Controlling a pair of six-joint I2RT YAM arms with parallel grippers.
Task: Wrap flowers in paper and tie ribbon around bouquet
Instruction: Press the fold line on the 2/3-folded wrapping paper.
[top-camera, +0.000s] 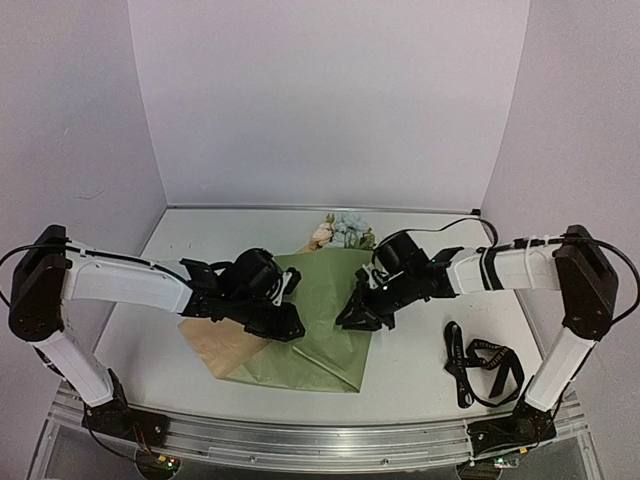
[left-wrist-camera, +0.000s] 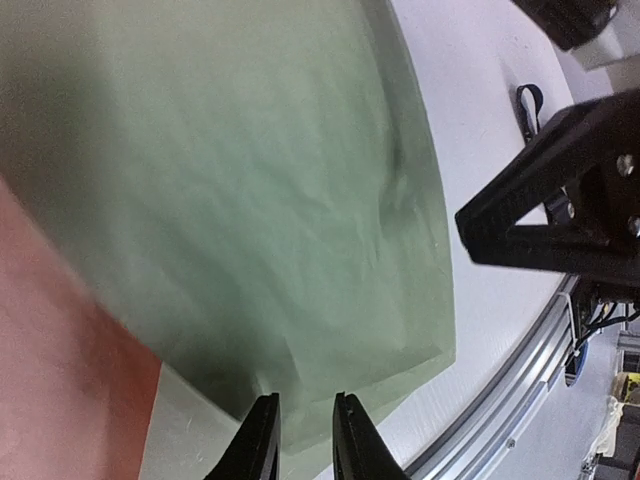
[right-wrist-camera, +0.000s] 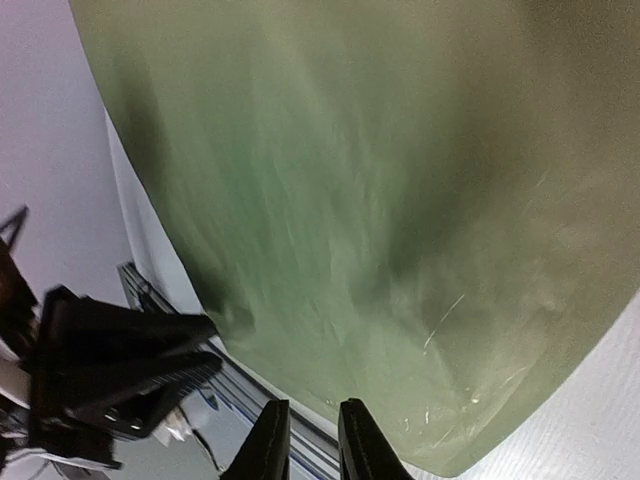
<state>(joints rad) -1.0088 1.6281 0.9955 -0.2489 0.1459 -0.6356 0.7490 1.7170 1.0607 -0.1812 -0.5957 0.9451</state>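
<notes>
The paper (top-camera: 325, 320) hid the flowers (top-camera: 340, 232) except their blooms. The left gripper (left-wrist-camera: 306, 405) and right gripper (right-wrist-camera: 312, 408) showed jaws narrowly parted over blurred paper; any pinch could not be told.

The paper (top-camera: 320, 330) lies in the middle of the table (top-camera: 415, 375). The flowers (top-camera: 340, 232) rest at the paper's far edge. The ribbon (top-camera: 455, 350) lies right of the paper, apart.

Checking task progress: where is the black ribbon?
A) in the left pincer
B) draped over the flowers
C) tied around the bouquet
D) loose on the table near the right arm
D: the ribbon lies in loose loops on the table, right of the paper.
</notes>
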